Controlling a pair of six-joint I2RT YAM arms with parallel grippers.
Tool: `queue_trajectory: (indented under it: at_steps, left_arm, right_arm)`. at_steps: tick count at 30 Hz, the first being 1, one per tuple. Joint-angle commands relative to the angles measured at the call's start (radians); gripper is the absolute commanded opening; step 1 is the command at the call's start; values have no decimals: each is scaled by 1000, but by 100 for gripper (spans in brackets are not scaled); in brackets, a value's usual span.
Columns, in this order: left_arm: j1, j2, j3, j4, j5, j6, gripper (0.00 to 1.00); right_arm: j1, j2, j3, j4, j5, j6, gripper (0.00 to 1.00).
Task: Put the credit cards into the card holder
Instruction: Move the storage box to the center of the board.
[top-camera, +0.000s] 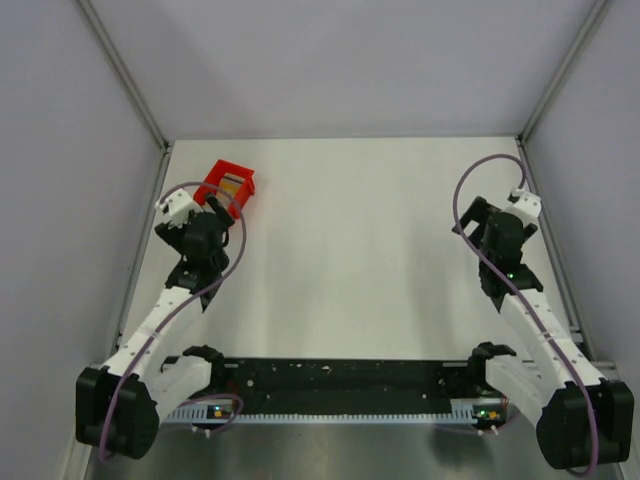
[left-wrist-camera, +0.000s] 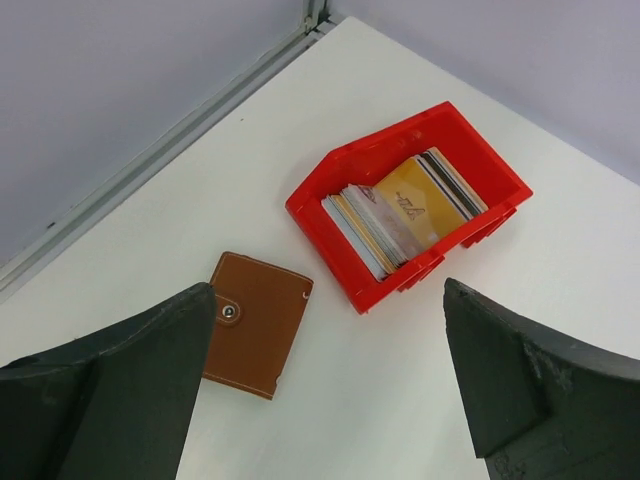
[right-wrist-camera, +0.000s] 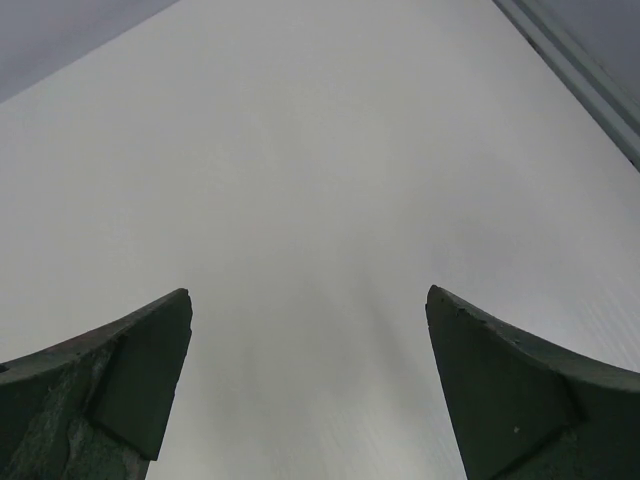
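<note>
**Setting.** A matte white table is enclosed at the back and both sides by plain pale-grey walls. A metal rail runs along the table's left edge.

**Left arm.** The left gripper hangs over the far-left corner with its dark, wedge-shaped jaws spread wide and nothing between them. In the left wrist view, the card holder lies flat and closed on the table. It is a brown leather-like rectangle with rounded corners, pale stitching and a metal snap, and its near corner is hidden by the left finger. Just beside it, but apart from it, sits a glossy red plastic box with an open top, set at an angle to the rail. The credit cards are packed in this box, with an orange-yellow one uppermost.

**Right arm.** The right gripper is also wide open and holds nothing. It is poised over bare table near the right-hand rail. A broad stretch of table separates the two arms.
</note>
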Motion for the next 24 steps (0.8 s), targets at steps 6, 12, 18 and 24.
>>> queue_trajectory:
  at_steps: [6, 12, 18, 24]
  left_arm:
    - [20, 20, 256, -335, 266, -238, 98]
    - [42, 132, 339, -266, 545, -133, 98]
    - [42, 415, 544, -371, 639, -55, 98]
    - [52, 699, 797, -462, 506, -7, 98]
  right_arm:
    - [1, -89, 54, -83, -400, -63, 99]
    - [2, -69, 81, -151, -464, -9, 99]
    - [2, -49, 135, -264, -472, -27, 99]
    - [2, -53, 129, -294, -504, -18, 99]
